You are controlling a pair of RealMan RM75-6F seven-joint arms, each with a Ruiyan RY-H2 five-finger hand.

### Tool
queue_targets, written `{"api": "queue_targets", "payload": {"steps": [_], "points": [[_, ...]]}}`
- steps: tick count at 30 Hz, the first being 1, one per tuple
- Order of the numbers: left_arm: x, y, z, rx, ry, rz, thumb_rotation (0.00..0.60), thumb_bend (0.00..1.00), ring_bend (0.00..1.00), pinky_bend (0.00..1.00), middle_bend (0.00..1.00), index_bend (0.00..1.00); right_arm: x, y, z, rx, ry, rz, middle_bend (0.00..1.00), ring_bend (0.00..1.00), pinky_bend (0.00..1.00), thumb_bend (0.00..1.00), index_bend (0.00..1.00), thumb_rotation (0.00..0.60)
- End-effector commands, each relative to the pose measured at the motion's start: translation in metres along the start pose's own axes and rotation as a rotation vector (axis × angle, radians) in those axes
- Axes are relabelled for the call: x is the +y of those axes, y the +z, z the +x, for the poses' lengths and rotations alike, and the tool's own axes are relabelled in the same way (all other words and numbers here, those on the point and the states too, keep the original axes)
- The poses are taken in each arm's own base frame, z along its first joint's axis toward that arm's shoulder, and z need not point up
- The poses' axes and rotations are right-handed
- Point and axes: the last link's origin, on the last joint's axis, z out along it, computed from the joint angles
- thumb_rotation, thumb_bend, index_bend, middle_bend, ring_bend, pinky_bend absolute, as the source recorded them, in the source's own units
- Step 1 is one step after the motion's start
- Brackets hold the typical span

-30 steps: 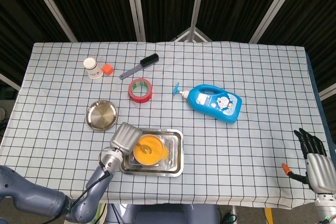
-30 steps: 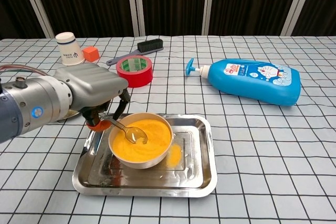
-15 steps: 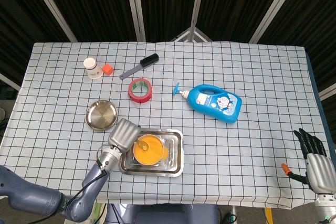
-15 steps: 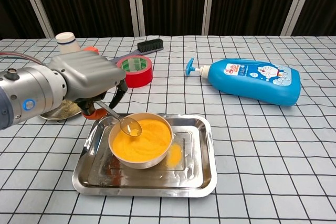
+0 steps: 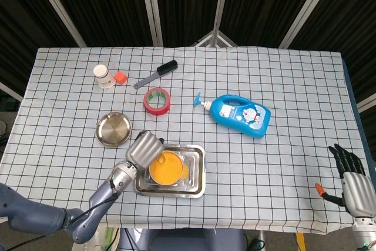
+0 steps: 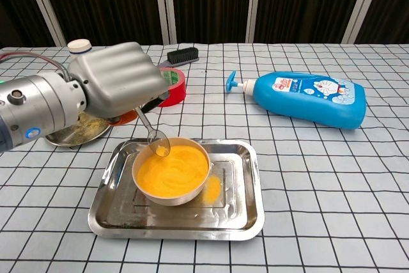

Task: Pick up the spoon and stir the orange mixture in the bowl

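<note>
The left hand (image 6: 118, 87) has lifted the spoon (image 6: 153, 135) toward the bowl (image 6: 171, 174) rim.

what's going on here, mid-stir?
Yes. The left hand holds the spoon, its tip dipped at the far-left edge of the orange mix in the bowl. The bowl sits in a steel tray, with some orange spilled beside it. The right hand is idle at the table's right edge, fingers apart, holding nothing.

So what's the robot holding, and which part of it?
The left hand holds the spoon by its handle end; the right hand holds nothing.
</note>
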Motion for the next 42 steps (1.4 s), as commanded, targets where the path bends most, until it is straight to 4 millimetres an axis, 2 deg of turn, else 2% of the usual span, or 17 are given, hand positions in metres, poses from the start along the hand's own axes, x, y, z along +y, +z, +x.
{"api": "queue_targets", "payload": {"steps": [1, 7, 18, 24, 42], "points": [[0.0, 0.001, -0.004, 0.053, 0.147, -0.055, 0.6, 0.75, 1.0, 1.0, 1.0, 0.76, 0.0, 0.0, 0.0, 0.0, 0.0, 0.0, 0.0, 0.0, 0.0, 0.31, 0.0, 0.6], [0.001, 0.003, -0.002, 0.116, 0.257, -0.104, 0.6, 0.75, 1.0, 1.0, 1.0, 0.76, 0.0, 0.0, 0.0, -0.001, 0.001, 0.0, 0.0, 0.0, 0.0, 0.31, 0.0, 0.6], [0.02, 0.016, 0.015, 0.253, 0.427, -0.201, 0.6, 0.74, 1.0, 1.0, 1.0, 0.76, 0.0, 0.0, 0.0, -0.002, 0.008, 0.002, 0.0, 0.0, 0.0, 0.31, 0.0, 0.6], [0.023, 0.024, 0.022, 0.293, 0.492, -0.208, 0.6, 0.74, 1.0, 1.0, 1.0, 0.76, -0.001, 0.0, 0.001, -0.002, 0.011, 0.004, 0.0, 0.0, 0.0, 0.31, 0.0, 0.6], [0.018, 0.022, 0.01, 0.254, 0.553, -0.243, 0.6, 0.74, 1.0, 1.0, 1.0, 0.77, -0.001, 0.0, 0.0, -0.003, 0.013, 0.003, 0.0, 0.0, 0.0, 0.31, 0.0, 0.6]]}}
